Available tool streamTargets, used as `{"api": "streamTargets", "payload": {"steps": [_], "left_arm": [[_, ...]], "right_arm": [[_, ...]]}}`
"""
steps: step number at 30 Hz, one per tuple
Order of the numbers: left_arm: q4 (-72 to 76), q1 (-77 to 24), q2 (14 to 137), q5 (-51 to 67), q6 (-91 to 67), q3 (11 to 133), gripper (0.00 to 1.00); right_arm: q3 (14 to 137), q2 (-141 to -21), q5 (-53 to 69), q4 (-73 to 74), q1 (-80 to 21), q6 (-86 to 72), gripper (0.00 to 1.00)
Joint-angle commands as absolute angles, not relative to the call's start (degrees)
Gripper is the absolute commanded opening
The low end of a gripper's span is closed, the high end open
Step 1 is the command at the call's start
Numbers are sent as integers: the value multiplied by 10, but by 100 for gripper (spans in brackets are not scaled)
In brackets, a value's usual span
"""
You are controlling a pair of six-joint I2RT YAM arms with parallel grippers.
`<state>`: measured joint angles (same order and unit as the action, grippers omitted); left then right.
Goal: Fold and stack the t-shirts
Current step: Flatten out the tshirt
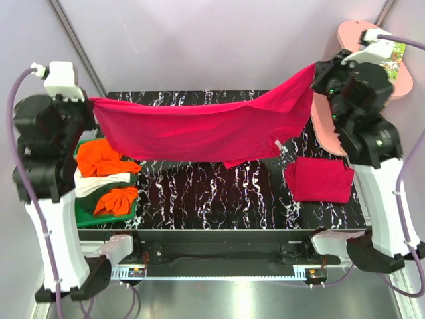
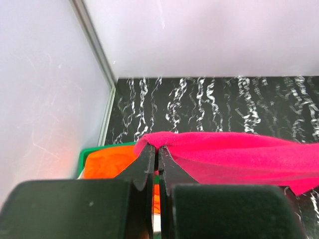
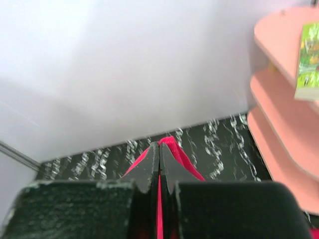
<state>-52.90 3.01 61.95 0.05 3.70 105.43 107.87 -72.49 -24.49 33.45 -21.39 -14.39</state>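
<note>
Spreading step, I judge: left pincer (image 2: 157,152) and right pincer (image 3: 159,149) each clench an end of the crimson shirt (image 1: 206,129), which sags above the table (image 1: 199,196) toward 12 o'clock. Next, lay it flat.

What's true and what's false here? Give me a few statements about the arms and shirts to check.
1. The left gripper and right gripper both clamp the stretched crimson shirt, which hangs above the table. True.
2. The folded crimson shirt lies in the green tray. False: it lies on the table, on the right.
3. The orange shirts lie in the green tray. True.
4. The pink shelf stands at the left. False: it stands at the right.
</note>
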Motion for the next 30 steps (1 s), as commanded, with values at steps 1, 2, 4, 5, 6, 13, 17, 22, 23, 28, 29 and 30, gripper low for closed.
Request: {"api": "streamTargets", "payload": {"steps": [1, 2, 4, 5, 6, 13, 17, 22, 23, 28, 29, 30], "left_arm": [[-513, 33, 564, 48, 61, 1091, 0], [-515, 33, 545, 50, 64, 1099, 0], [-521, 33, 528, 59, 66, 1107, 0], [-530, 33, 520, 63, 72, 1115, 0], [-534, 34, 503, 69, 74, 1116, 0], [-557, 33, 454, 74, 67, 1088, 0], [-542, 33, 458, 83, 57, 986, 0], [-499, 33, 477, 121, 45, 885, 0], [-470, 33, 493, 121, 41, 858, 0], [-391, 33, 610, 99, 33, 858, 0], [-382, 33, 633, 98, 35, 881, 0], [-374, 33, 681, 89, 35, 896, 0]], "right_arm": [[1171, -697, -252, 368, -236, -116, 0], [1192, -692, -252, 380, -238, -117, 0], [1201, -683, -253, 386, -241, -113, 0], [1201, -672, -256, 388, -241, -111, 0], [1201, -666, -258, 390, -241, -107, 0], [1179, -652, -281, 392, -243, -102, 0], [1123, -680, -285, 390, -243, -120, 0], [1062, -714, -306, 347, -239, -118, 0], [1062, -741, -305, 337, -235, -114, 0], [1142, -868, -283, 336, -167, -125, 0], [1182, -912, -285, 336, -161, -127, 0], [1203, -932, -283, 337, -156, -129, 0]]}}
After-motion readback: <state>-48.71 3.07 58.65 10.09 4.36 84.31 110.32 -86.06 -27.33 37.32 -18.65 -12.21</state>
